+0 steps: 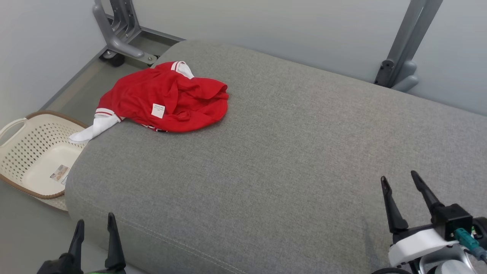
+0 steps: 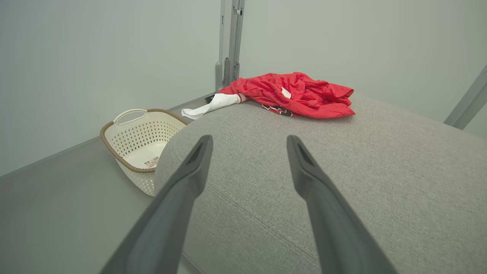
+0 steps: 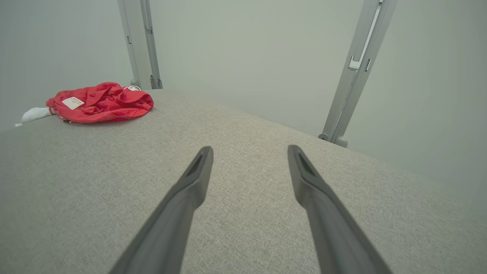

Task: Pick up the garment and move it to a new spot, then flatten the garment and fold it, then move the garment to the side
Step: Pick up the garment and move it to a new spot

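Item 1, garment [image 1: 167, 101]: a red top with white trim. I see it crumpled in a heap at the far left corner of the grey cushion [image 1: 289, 152]. Its white sleeve [image 1: 95, 129] hangs over the cushion's left edge, and a small white label [image 1: 158, 110] faces up on the red cloth.

Item 2, left gripper [image 1: 95, 217]: at the near left corner, by the cushion's front edge. Jaws spread wide, nothing between them. Well apart from the garment.

Item 3, right gripper [image 1: 398, 175]: at the near right, above the cushion. Jaws likewise spread, nothing held. I place it farther from the garment than the left one.

Item 4, basket [image 1: 23, 125]: cream, perforated, with a brown rim. It stands on the floor just beside the cushion's left side, near the hanging sleeve. A paper sticker [image 1: 59, 173] lies on its bottom.

Item 5, left frame [image 1: 118, 34] and right frame [image 1: 407, 45]: grey metal, standing by the wall behind the cushion.
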